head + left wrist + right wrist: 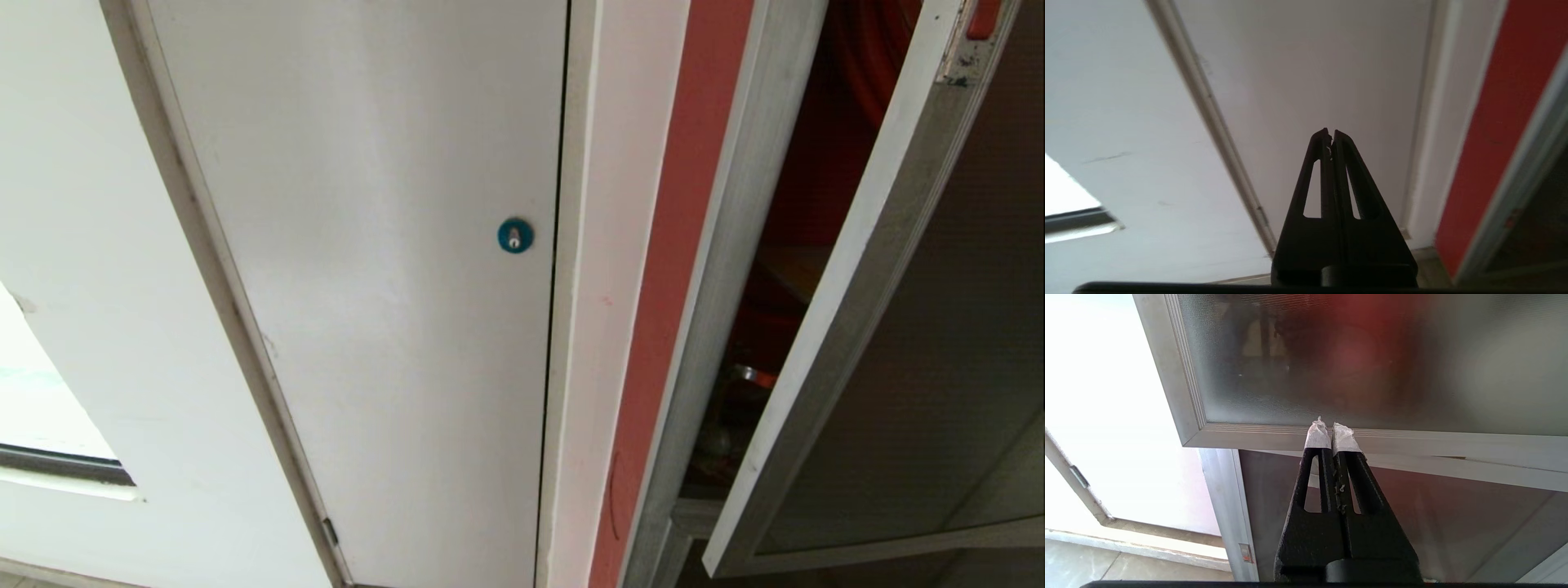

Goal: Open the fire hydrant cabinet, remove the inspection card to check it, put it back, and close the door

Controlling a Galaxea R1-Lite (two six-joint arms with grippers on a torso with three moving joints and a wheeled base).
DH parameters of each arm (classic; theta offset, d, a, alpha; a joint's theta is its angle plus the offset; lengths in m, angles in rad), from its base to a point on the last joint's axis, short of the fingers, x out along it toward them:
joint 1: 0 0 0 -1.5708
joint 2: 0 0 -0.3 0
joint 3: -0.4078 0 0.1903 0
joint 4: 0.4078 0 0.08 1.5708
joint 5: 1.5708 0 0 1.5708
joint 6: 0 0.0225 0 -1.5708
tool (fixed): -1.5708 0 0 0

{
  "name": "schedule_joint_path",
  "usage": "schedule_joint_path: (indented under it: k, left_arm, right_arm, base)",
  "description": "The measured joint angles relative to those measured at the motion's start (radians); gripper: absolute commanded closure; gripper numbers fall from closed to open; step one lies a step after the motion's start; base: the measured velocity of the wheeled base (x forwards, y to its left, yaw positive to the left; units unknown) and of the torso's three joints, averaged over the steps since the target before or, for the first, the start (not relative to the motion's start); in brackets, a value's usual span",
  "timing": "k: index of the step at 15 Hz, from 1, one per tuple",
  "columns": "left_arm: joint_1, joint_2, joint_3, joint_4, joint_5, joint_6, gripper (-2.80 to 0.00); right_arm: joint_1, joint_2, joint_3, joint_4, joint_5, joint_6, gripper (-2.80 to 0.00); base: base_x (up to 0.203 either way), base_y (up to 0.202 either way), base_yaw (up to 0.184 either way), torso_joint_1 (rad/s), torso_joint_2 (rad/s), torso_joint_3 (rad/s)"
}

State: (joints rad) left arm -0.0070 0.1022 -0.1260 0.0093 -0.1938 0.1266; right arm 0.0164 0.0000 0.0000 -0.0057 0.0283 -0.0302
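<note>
The fire hydrant cabinet (718,245) stands at the right of the head view, its red inside showing through a gap. Its door (939,343), dark glass in a silver frame, hangs ajar, with a red latch (984,16) at the top. No inspection card shows. Neither arm appears in the head view. My left gripper (1331,132) is shut and empty, pointing at the white panel door (1310,81). My right gripper (1329,426), tips wrapped in white, is shut and empty below the door's lower frame rail (1412,439).
A white panel door (367,286) with a blue round lock (515,235) fills the middle of the head view. A red strip (678,286) borders the cabinet. A smaller lower dark-glass door (1412,506) sits under the open one. Floor (1106,563) shows low down.
</note>
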Motion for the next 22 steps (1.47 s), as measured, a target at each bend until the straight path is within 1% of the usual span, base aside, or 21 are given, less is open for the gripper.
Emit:
schedule_joint_path:
  k: [1,4,6,7,8,9,11,12,15,16,18,19,20,22]
  left_arm:
    - [-0.002,0.045,-0.024,-0.003,-0.042,-0.003,0.00]
    - [-0.012,0.225,-0.106,-0.007,-0.201,-0.008,0.00]
    - [-0.037,0.365,-0.199,-0.009,-0.319,-0.009,0.00]
    - [-0.060,0.433,-0.250,-0.009,-0.369,-0.010,0.00]
    - [-0.098,0.507,-0.309,-0.010,-0.418,-0.012,0.00]
    - [-0.146,0.578,-0.363,-0.016,-0.452,-0.016,0.00]
    - [-0.252,0.713,-0.441,-0.066,-0.482,-0.031,0.00]
    - [-0.307,0.784,-0.467,-0.119,-0.488,-0.046,0.00]
    - [-0.454,1.004,-0.520,-0.353,-0.492,-0.121,0.00]
    - [-0.492,1.078,-0.546,-0.440,-0.492,-0.155,0.00]
    - [-0.552,1.209,-0.617,-0.576,-0.492,-0.209,0.00]
    - [-0.577,1.268,-0.662,-0.618,-0.491,-0.223,0.00]
    - [-0.599,1.319,-0.703,-0.635,-0.489,-0.230,0.00]
    - [-0.648,1.412,-0.785,-0.644,-0.475,-0.234,0.00]
  right_arm:
    - [0.000,0.000,0.000,0.000,0.000,0.000,0.00]
    - [0.000,0.000,0.000,0.000,0.000,0.000,0.00]
    - [0.000,0.000,0.000,0.000,0.000,0.000,0.00]
    - [0.000,0.000,0.000,0.000,0.000,0.000,0.00]
    - [0.000,0.000,0.000,0.000,0.000,0.000,0.00]
    - [0.000,0.000,0.000,0.000,0.000,0.000,0.00]
    - [0.000,0.000,0.000,0.000,0.000,0.000,0.00]
    - [0.000,0.000,0.000,0.000,0.000,0.000,0.00]
    - [0.000,0.000,0.000,0.000,0.000,0.000,0.00]
    - [0.000,0.000,0.000,0.000,0.000,0.000,0.00]
    - [0.000,0.000,0.000,0.000,0.000,0.000,0.00]
    - [0.000,0.000,0.000,0.000,0.000,0.000,0.00]
    - [0.000,0.000,0.000,0.000,0.000,0.000,0.00]
    - [0.000,0.000,0.000,0.000,0.000,0.000,0.00]
  base:
    - [0.000,0.000,0.000,0.000,0.00,0.000]
    - [0.000,0.000,0.000,0.000,0.00,0.000]
    - [0.000,0.000,0.000,0.000,0.00,0.000]
    - [0.000,0.000,0.000,0.000,0.00,0.000]
    - [0.000,0.000,0.000,0.000,0.00,0.000]
    - [0.000,0.000,0.000,0.000,0.00,0.000]
    - [0.000,0.000,0.000,0.000,0.00,0.000]
    - [0.000,0.000,0.000,0.000,0.00,0.000]
    - [0.000,0.000,0.000,0.000,0.00,0.000]
    - [0.000,0.000,0.000,0.000,0.00,0.000]
    - [0.000,0.000,0.000,0.000,0.00,0.000]
    - [0.000,0.000,0.000,0.000,0.00,0.000]
    - [0.000,0.000,0.000,0.000,0.00,0.000]
    - [0.000,0.000,0.000,0.000,0.00,0.000]
